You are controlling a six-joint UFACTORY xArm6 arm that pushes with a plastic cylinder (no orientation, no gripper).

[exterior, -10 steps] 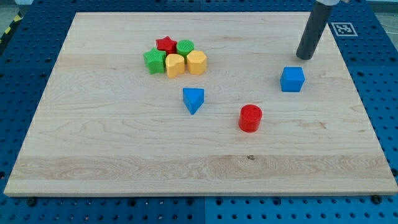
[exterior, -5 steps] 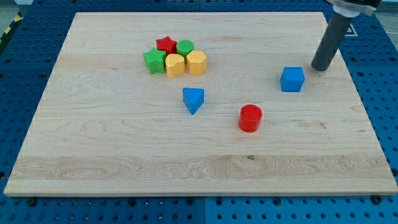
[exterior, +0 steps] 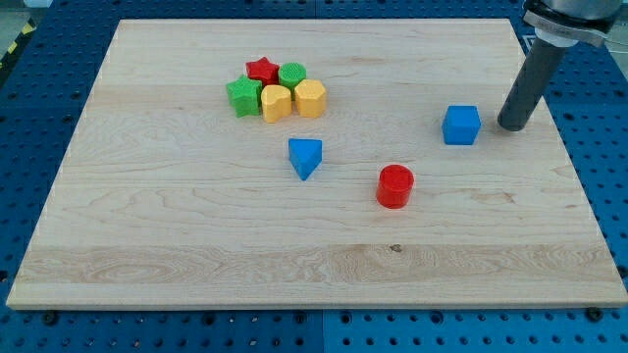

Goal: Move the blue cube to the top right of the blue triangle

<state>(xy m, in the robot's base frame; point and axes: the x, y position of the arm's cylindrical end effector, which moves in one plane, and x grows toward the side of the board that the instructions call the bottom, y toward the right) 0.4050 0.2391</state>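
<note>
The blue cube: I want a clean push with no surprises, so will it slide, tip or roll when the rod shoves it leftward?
The blue cube sits flat on the smooth wooden board, so it probably slides rather than rolls. It looks squat, so tipping seems unlikely. My tip stands just to its right in the view, apart from it; an off-centre push might turn it.

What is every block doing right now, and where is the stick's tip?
my tip: on the board, just to the view's right of the blue cube, a small gap between them.
blue cube: flat, alone, untouched.
blue triangle: alone, mid-board.
red cylinder: upright, alone.
red star, green block, green star, yellow heart, yellow hexagon: bunched together, upper left.
</note>
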